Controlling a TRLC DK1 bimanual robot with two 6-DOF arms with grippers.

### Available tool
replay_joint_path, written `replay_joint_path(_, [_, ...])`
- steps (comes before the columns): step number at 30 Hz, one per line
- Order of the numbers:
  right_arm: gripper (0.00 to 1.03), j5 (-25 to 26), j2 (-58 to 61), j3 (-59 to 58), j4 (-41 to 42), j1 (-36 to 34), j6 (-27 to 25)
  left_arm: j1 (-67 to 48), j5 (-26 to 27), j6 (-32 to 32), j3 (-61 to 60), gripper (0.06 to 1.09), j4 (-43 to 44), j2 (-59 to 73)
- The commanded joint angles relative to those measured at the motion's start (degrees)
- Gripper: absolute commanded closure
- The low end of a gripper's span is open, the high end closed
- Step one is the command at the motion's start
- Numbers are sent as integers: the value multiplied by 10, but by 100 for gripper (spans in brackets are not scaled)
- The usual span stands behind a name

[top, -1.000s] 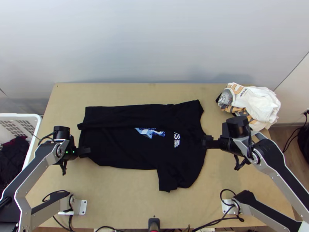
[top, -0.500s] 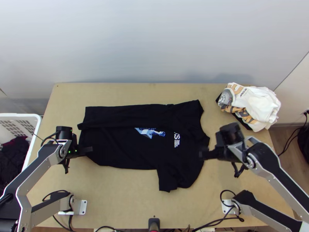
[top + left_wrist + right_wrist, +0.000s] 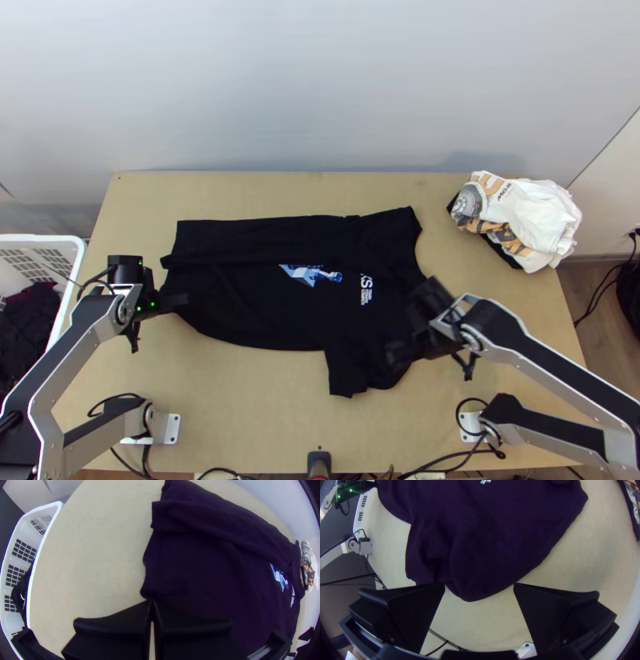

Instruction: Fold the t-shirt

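"Top view: how does the black T-shirt lie?"

"Mostly flat across the middle of the tabletop, hem toward the left edge, neck toward the right. One long fold runs along the far side and seems to cover part of the blue print. A sleeve points to the near edge."

"And the left gripper?"

"At the hem. In the left wrist view its fingers are closed together, pinching cloth at their tips; how much is hidden."

"The right gripper?"

"Over the shoulder by that sleeve, fingers wide apart in the right wrist view. Seen from above, its tips blur, black against black cloth."
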Motion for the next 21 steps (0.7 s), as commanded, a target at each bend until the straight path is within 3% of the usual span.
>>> replay_joint_path(1, [7,-13,53,-36,40,66,7,2,-9,1,16,105,-12,-26])
replay_joint_path(8, [11,-16,74,-44,56,116,20,4,-13,1,17,105,-13,-26])
replay_joint_path(15, [13,-15,96,-45,94,118,30,2,-13,1,26,105,-12,-23])
replay_joint_path(19, [27,-8,108,-50,120,117,30,4,-13,1,26,105,-12,-21])
replay_joint_path(21, [40,2,115,-51,131,117,30,4,-13,1,26,105,-12,-21])
